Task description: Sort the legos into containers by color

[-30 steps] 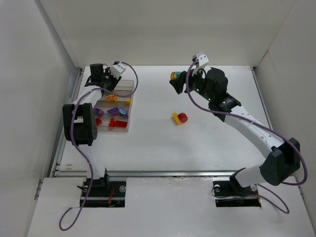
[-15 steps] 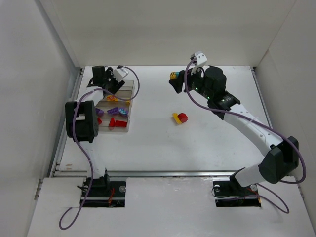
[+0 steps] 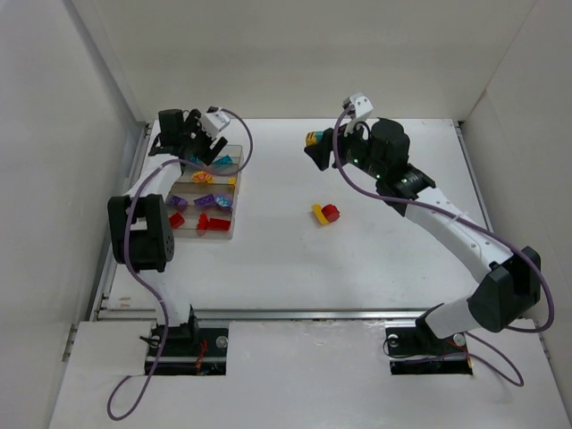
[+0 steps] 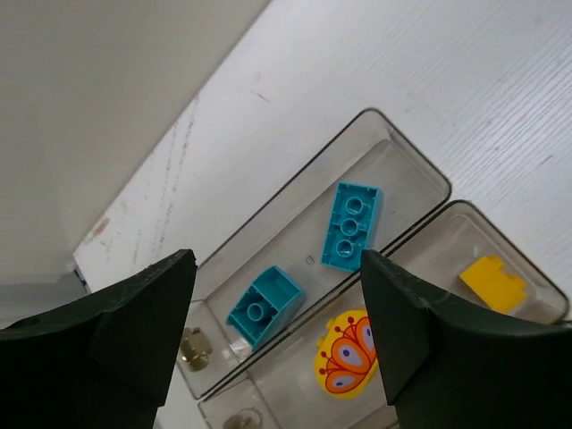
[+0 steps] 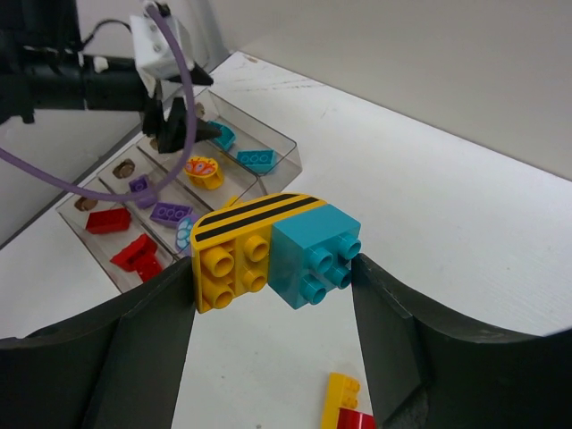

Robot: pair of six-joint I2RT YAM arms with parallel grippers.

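The left jaws stand released, nothing between them, over the organizer box's [image 4: 420, 170] far compartment. The left wrist view separates two pieces there: a long teal brick [image 4: 351, 225] lying skewed across the compartment and a tipped teal brick [image 4: 264, 306]. A butterfly-printed yellow piece [image 4: 347, 353] lies next door. The right jaws grasp a black-striped yellow-and-teal cluster [image 5: 268, 246], long axis crosswise, above the surface [image 3: 357, 259].
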